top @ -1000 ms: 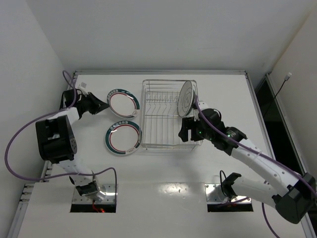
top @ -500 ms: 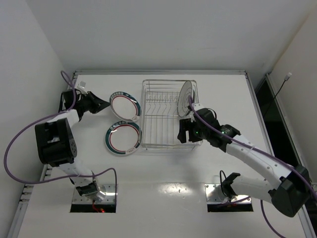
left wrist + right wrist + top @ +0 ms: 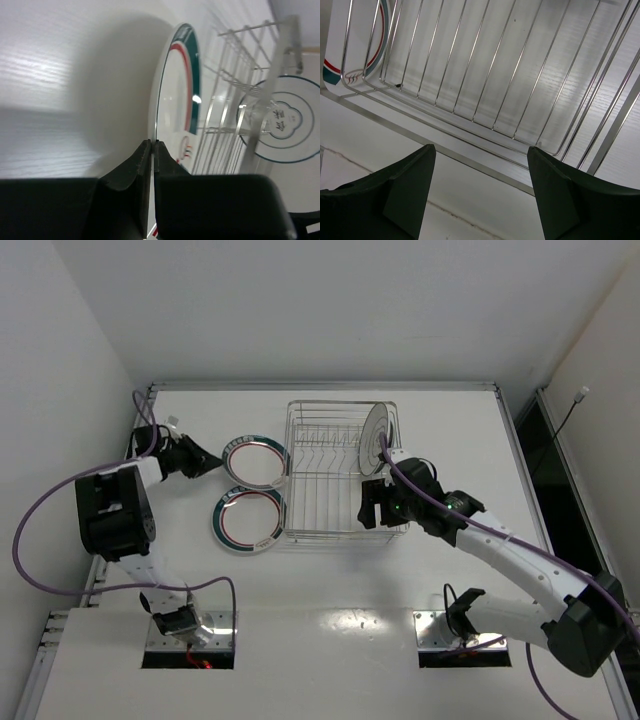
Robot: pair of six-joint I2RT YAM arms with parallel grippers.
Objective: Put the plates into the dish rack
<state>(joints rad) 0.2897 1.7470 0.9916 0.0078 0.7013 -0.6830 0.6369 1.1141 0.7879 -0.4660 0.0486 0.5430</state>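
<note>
Far left of the overhead view: left claw point(image 3: 216, 461) closed narrow on the left rim of the upper green-rimmed plate point(image 3: 257, 460), in the upper left part of the table point(image 3: 450, 420). Through the left wrist camera, fingertips point(image 3: 145, 150) pressed together at bottom centre with the plate's thin edge pinched between them. Same plate seen almost edge-on, with the green band and red ring along its curve, tipped away from the table surface, a broad soft shadow to its left. Far edge touching the table or not: cannot tell.

Just below it in the overhead view: lower green-rimmed plate point(image 3: 248, 520), flat on the table, apart from both claws, just beside the left side of the dish rack point(image 3: 335, 510).

Centre of the overhead view: dish rack square to the table edges, a row of upright tines across its middle. Standing on edge in its upper right corner, face turned to the left: pale plate point(image 3: 375, 435) with thin dark rings. Visible also at the right of the left wrist view, behind the rack wires.

Right of centre: right claw point(image 3: 376, 502) above the lower right corner of the rack, close to the standing plate. Through the right wrist camera, both dark fingers spread wide at the bottom corners, nothing between them, only rack wires, white table and part of a green-rimmed plate beyond.
</note>
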